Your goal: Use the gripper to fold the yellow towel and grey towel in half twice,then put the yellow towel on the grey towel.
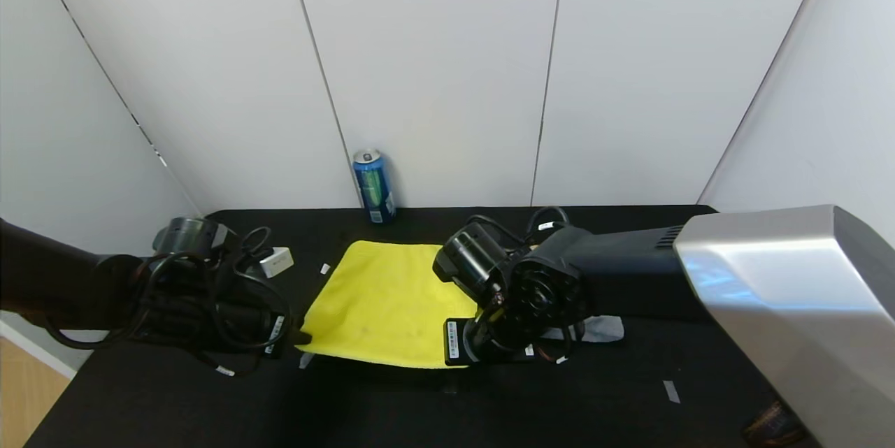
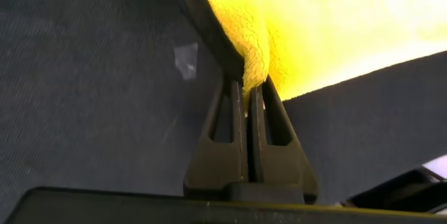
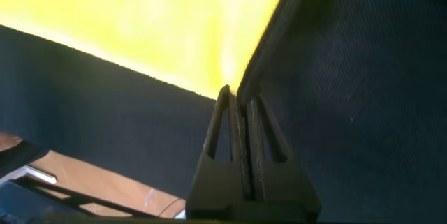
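The yellow towel (image 1: 381, 305) lies spread on the black table (image 1: 489, 406), and I pinch its two near corners: my left gripper (image 2: 253, 91) is clamped on the left corner, my right gripper (image 3: 234, 98) closed on the right one. Outward, the cloth looks flat and single-layered, so I judge its first fold only starting. The grey towel (image 1: 601, 328) peeks out behind my right arm, seemingly untouched; stacking remains.
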